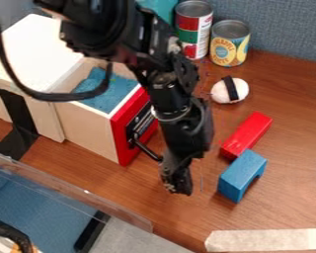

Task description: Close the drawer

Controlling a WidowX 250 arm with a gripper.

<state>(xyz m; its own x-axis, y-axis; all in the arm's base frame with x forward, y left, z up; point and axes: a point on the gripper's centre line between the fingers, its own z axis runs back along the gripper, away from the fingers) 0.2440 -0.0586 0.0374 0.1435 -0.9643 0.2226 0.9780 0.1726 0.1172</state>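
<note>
In the camera view, my arm [98, 27] comes down from the top edge, and my gripper [177, 189] hangs low over the wooden table [289, 131], outside the drawer's red front [123, 132]. Whether my jaws are parted or pressed together, I cannot tell. The drawer [88, 124] stands pulled out of its pale cabinet [32, 42], blue material [111, 99] inside it. Its black handle [147, 150] juts toward me; I cannot tell if we touch.

Across from the drawer, on my other side, a red block [246, 135] lies close by a blue arch block [241, 174]. Beyond them sits a white rounded thing with a black band [221, 94], near two upright cans, one tall [204, 29], one shorter [228, 47].
</note>
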